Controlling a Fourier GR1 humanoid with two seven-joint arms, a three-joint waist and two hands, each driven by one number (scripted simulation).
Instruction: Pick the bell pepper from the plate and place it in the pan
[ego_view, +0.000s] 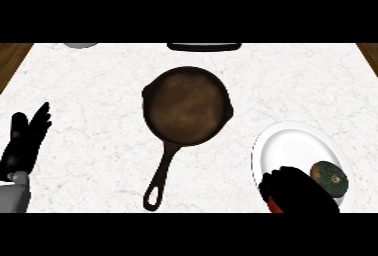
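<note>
While reaching in at the lower right, keeps the right hand low over the near part of the white plate, a black mass; cannot tell whether open or closed. Hides something red at its lower left rim, too covered to name. Leaves the dark green squash just beside it on the plate's right side, stem end up, seemingly not yet lifted. Parks the left hand at the left edge, fingers straight, slightly apart, pointing up, out of the way. Sets the pan mid-counter, apart from the plate, handle nearward, nothing in it, ready to receive. Crops a grey object and a dark one at the far edge.
</note>
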